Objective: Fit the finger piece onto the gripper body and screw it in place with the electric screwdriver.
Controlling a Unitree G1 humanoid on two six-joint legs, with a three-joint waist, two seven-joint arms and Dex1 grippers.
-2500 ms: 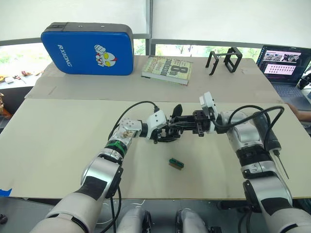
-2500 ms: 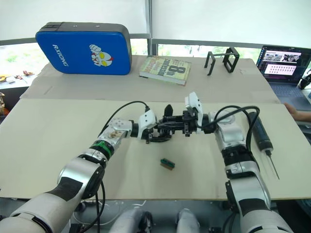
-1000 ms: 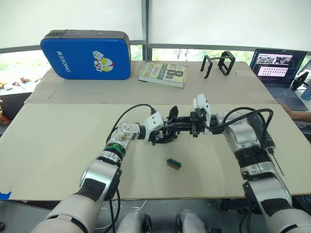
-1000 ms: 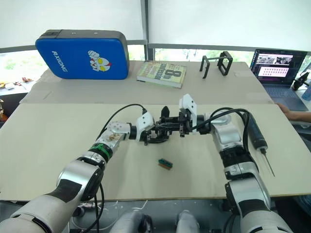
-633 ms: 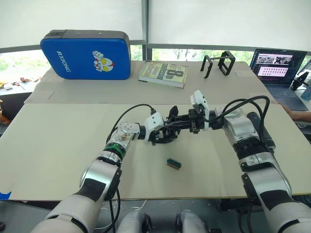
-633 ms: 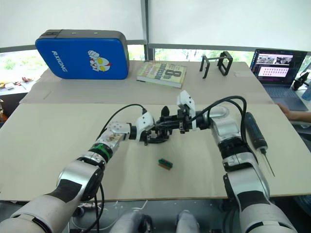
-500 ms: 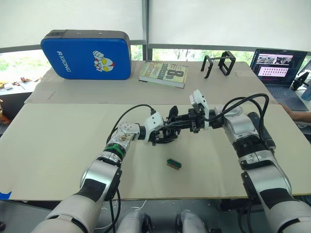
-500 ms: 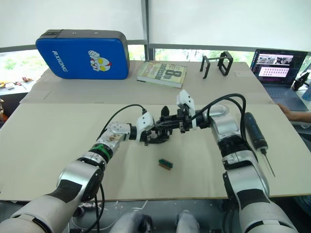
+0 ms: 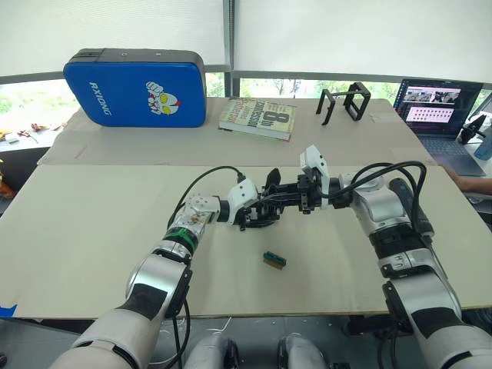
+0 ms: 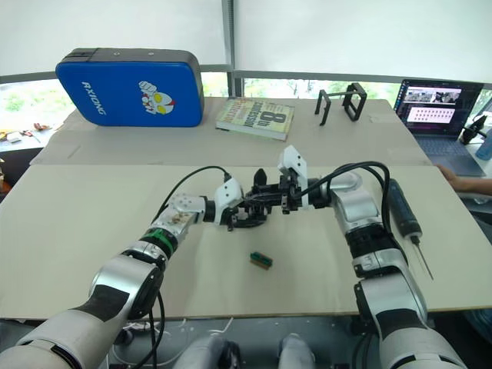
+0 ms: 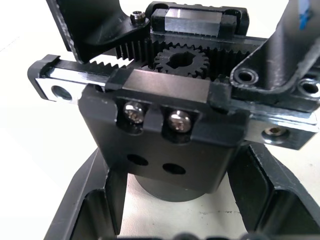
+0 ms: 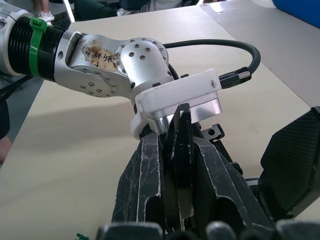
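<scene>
My left gripper (image 9: pixel 256 213) is shut on the gripper body (image 9: pixel 267 209), a black assembly with a gear and racks (image 11: pixel 170 125), held just above the table's middle. Its pointed black finger (image 9: pixel 273 181) sticks up. My right gripper (image 9: pixel 289 197) comes in from the right and meets it, shut on the thin dark finger piece (image 12: pixel 181 150), whose tip is right against the left wrist's white housing. The electric screwdriver (image 10: pixel 403 211) lies on the table beyond my right forearm, bit pointing toward the near edge.
A small green-and-brown block (image 9: pixel 274 260) lies on the table in front of the grippers. At the back are a blue case (image 9: pixel 137 84), a book (image 9: pixel 259 117) and a black wire-frame stand (image 9: pixel 346 100). A laptop (image 9: pixel 438 108) and a person's hand (image 9: pixel 470 181) are at the far right.
My right gripper has edged slightly left toward the gripper body while its elbow rose and settled again. The left gripper and the body have stayed in place.
</scene>
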